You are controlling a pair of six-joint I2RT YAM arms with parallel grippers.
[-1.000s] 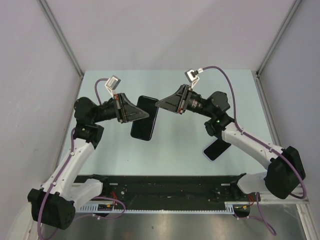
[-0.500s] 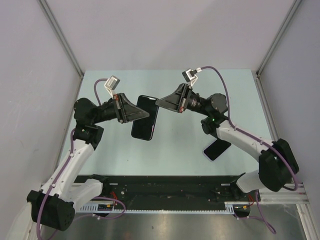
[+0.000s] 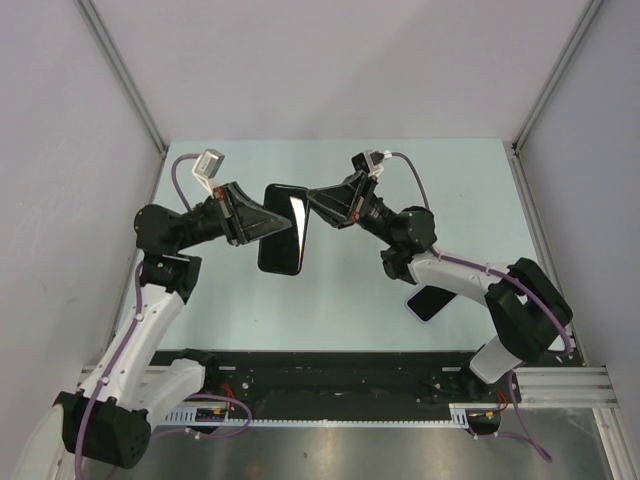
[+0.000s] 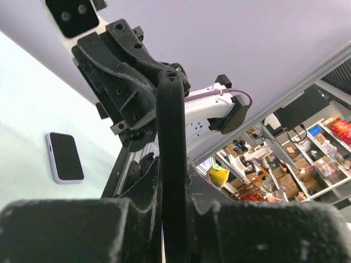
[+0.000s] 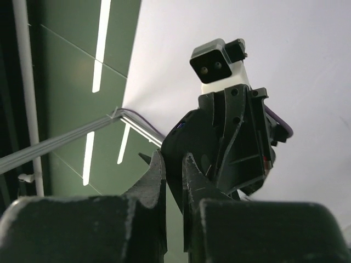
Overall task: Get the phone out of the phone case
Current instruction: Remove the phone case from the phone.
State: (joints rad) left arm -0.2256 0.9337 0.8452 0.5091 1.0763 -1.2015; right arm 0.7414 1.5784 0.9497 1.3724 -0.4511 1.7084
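Left gripper (image 3: 268,228) is clamped narrow on the left edge of the black phone case (image 3: 282,245). Case is up off the table (image 3: 340,285), centre frame in the top view, glossy face up. Right gripper (image 3: 312,203) is pinched almost fully closed on the case's upper-right corner. Left wrist view shows the case edge-on, upright, mid-frame. Can't tell whether anything sits inside it. White-rimmed phone (image 3: 432,301) lies flat on the table, lower right, well apart.

pale green table (image 3: 330,300), grey walls (image 3: 330,60)
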